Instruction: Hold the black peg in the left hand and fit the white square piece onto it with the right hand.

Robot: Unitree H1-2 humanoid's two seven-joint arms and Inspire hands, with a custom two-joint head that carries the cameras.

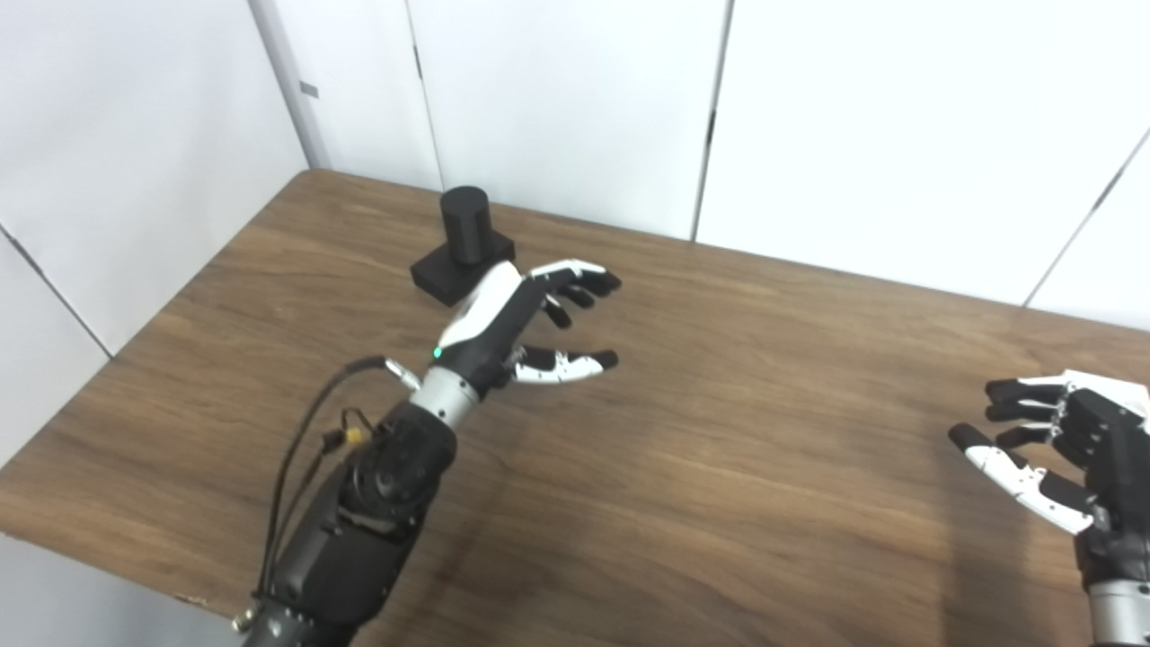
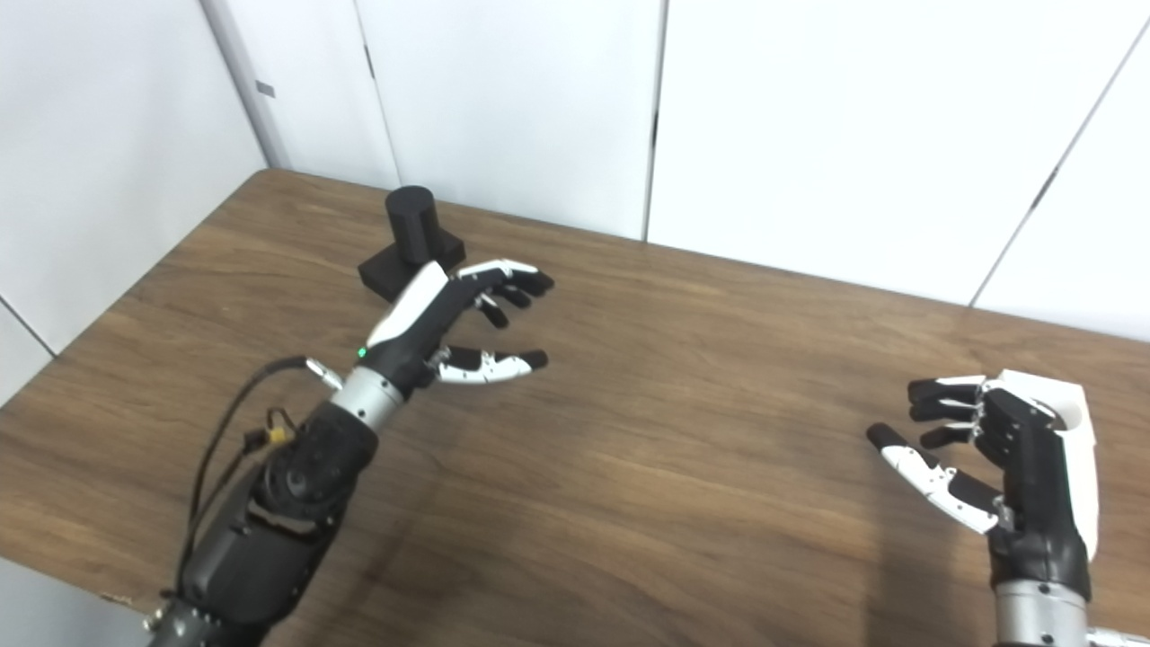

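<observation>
The empty, spread left hand (image 1: 512,328) just before the black cylindrical peg (image 1: 465,225) on its square base should probably wrap it squarely, right hand (image 2: 1006,458) likewise unclenched.

right hand (image 1: 1069,449) cropped by frame edge, peg base (image 1: 449,270) partly hidden

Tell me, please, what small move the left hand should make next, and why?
Probably the left hand should move toward the far-left corner and close on the black peg. The hand is open and empty, and the peg stands upright on its base just behind it, untouched. The white piece is in view, partly hidden behind the right hand.
</observation>
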